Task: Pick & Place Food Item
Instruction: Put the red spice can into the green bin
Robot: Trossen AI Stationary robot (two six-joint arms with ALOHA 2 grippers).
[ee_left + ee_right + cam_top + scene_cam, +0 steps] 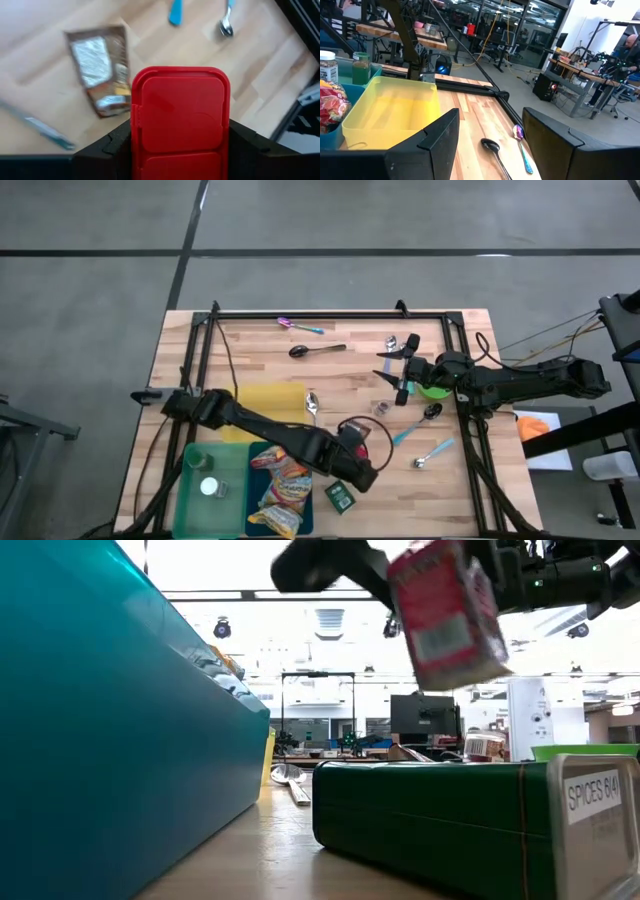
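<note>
The left gripper (362, 442) holds a red-lidded spice container with red label (447, 612), clamped between its 2 fingers and lifted above the wooden tabletop (260, 345), near the middle-front and just above a dark green spice tin box (340, 497). In the left wrist view the red lid (179, 122) fills the gap between the fingers, with a brown foil packet (101, 70) lying on the wood beyond it.

The right gripper (398, 375) hovers at the right-rear part of the tabletop, its fingers apart w/ nothing between them, next to a small green bowl (434, 391).

3 bins stand at front-left: 1 yellow plastic bin (265, 408), 1 green bin (195, 490), 1 teal bin (262, 480) w/ colourful snack bags (283, 485). I count approx. 7 spoons scattered on the wood, incl. 1 black spoon (316, 350) and 1 blue-handled spoon (433, 452)
</note>
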